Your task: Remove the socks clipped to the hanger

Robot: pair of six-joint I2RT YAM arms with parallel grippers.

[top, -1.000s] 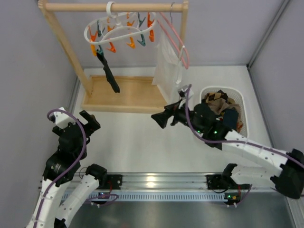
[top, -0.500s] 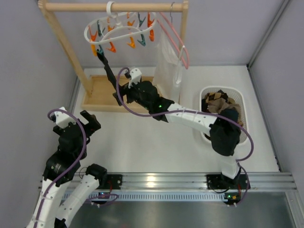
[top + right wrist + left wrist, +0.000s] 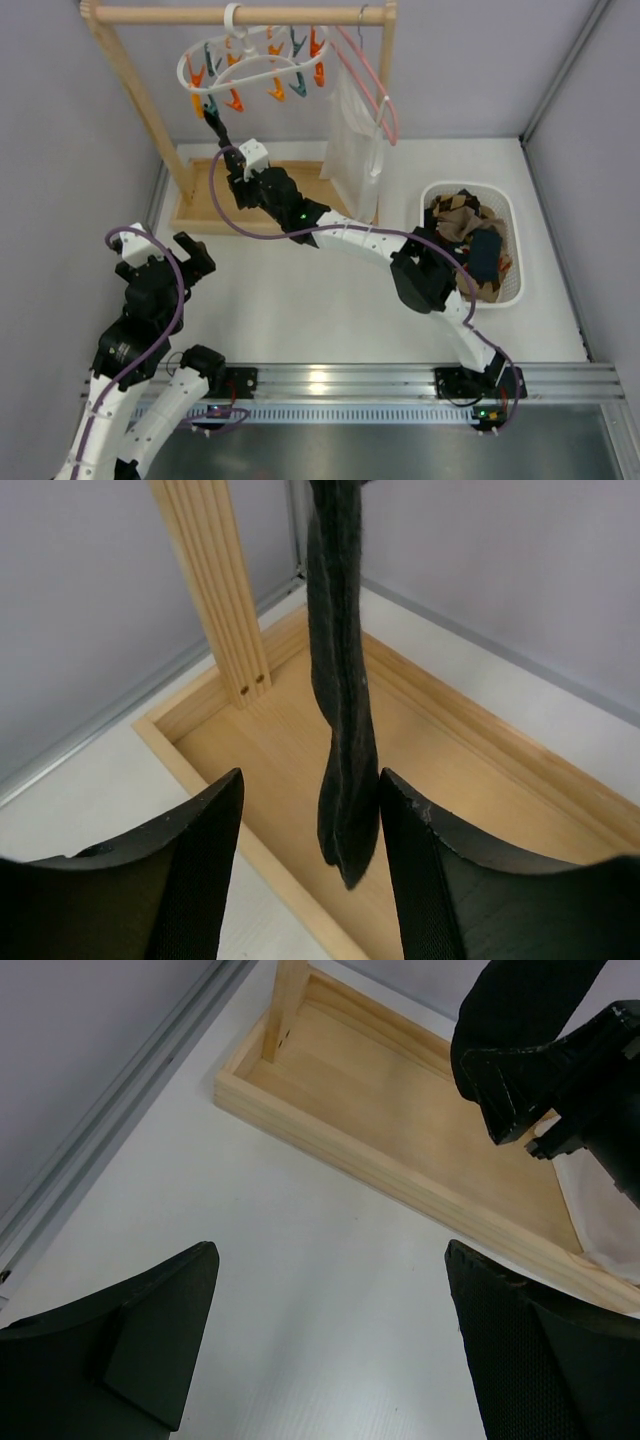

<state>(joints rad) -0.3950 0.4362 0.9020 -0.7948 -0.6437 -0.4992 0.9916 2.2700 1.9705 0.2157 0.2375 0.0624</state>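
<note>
Right arm: stretched far over the table to the back left, with its elbow bent near the middle of the table; the right gripper [image 3: 237,180] [image 3: 310,780] is at the lower part of the hanging sock.
Right claw: closing; the two fingers [image 3: 190,870] stand apart, with the sock end hanging between them and not pressed.
Left arm: folded near its base at the left front; the left gripper [image 3: 186,256] [image 3: 330,1300] points towards the wooden base [image 3: 400,1110].
Left claw: released, fingers wide apart, holding nothing.
Socks on the hanger: one dark sock [image 3: 220,130] [image 3: 340,680], long, narrow and almost black, hanging straight down from a teal clip [image 3: 208,103] at the left side of the ring.
Socks in the basket: a pile [image 3: 462,225], brown diamond pattern and dark ones; the number I cannot tell.
Basket: one white basket [image 3: 512,228], at the right side of the table.
Hanger: one white oval clip-hanger [image 3: 250,68] with orange and teal clips, hooked on the rail of the wooden rack [image 3: 240,15].
Other clothes: one white garment [image 3: 350,140] on a pink wire hanger [image 3: 378,95], right of the clip-hanger.
</note>
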